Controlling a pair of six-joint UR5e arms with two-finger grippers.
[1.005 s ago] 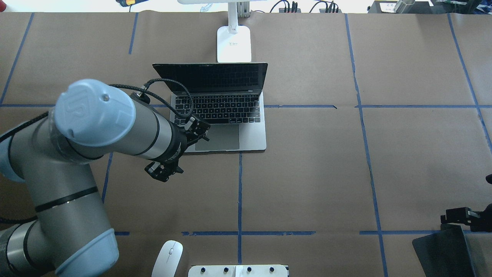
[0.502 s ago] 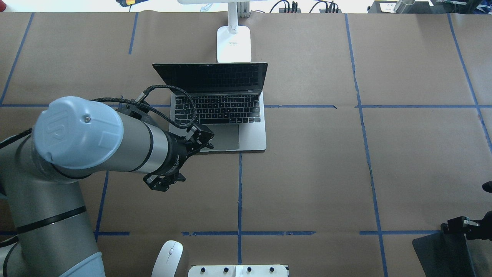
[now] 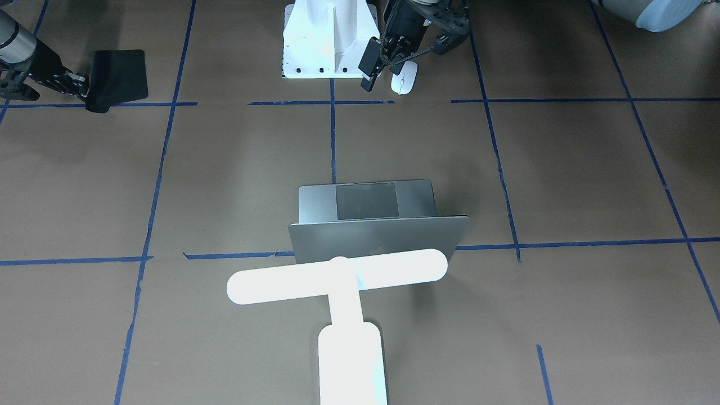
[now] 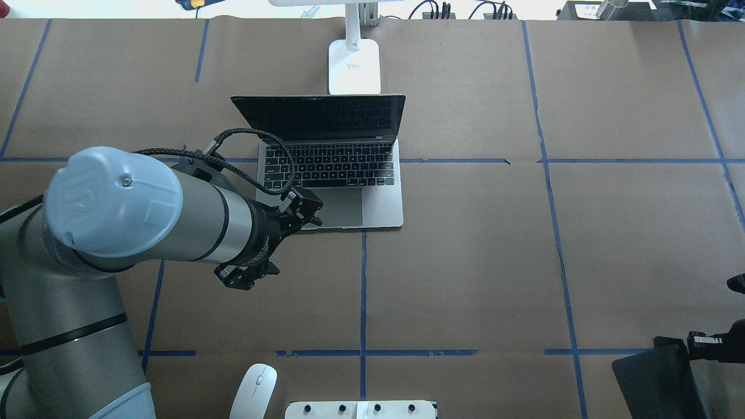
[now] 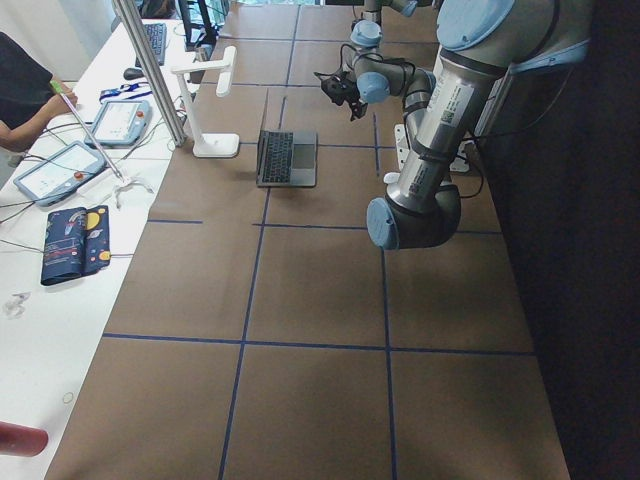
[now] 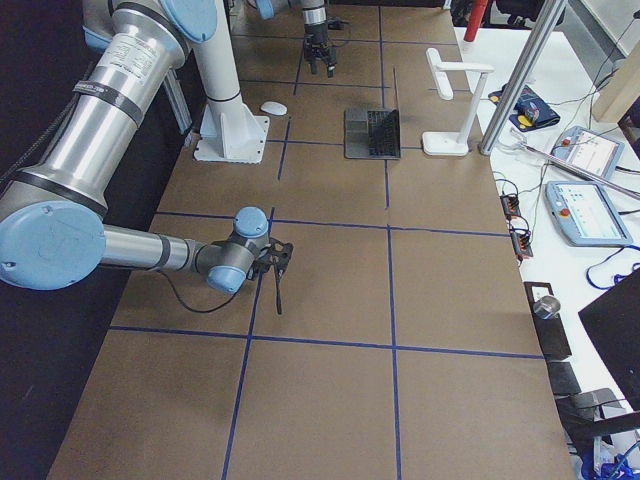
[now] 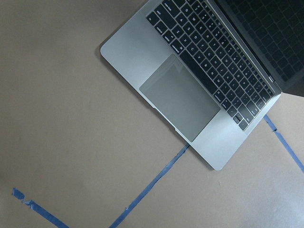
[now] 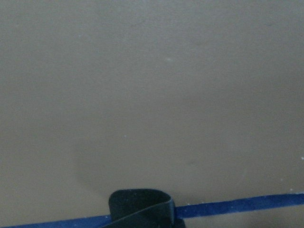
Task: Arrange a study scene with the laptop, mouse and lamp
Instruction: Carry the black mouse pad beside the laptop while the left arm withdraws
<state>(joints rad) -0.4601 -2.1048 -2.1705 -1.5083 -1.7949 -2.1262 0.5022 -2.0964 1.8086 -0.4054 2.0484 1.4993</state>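
Note:
The silver laptop point(image 4: 337, 174) stands open in the middle of the table, screen towards the far side; the front view shows its lid point(image 3: 377, 239). The white lamp point(image 4: 354, 67) stands just behind it, its bar point(image 3: 337, 278) over the lid. The white mouse point(image 4: 255, 390) lies at the near edge, left of the pedestal. My left gripper point(image 4: 272, 241) hovers high over the laptop's front left corner, open and empty; its wrist view shows the trackpad point(image 7: 180, 97). My right gripper point(image 4: 707, 343) is shut on a black mat point(image 4: 657, 378) at the near right.
The white bolted pedestal point(image 4: 361, 409) sits at the near edge beside the mouse. Blue tape lines cross the brown table cover point(image 4: 465, 262). Cables and plugs lie along the far edge point(image 4: 465, 10). Tablets and a pouch lie on a side table point(image 5: 75, 170).
My left arm has barely moved and still hovers over the laptop's front. My right gripper has moved toward the near edge with the black mat, which shifted left.

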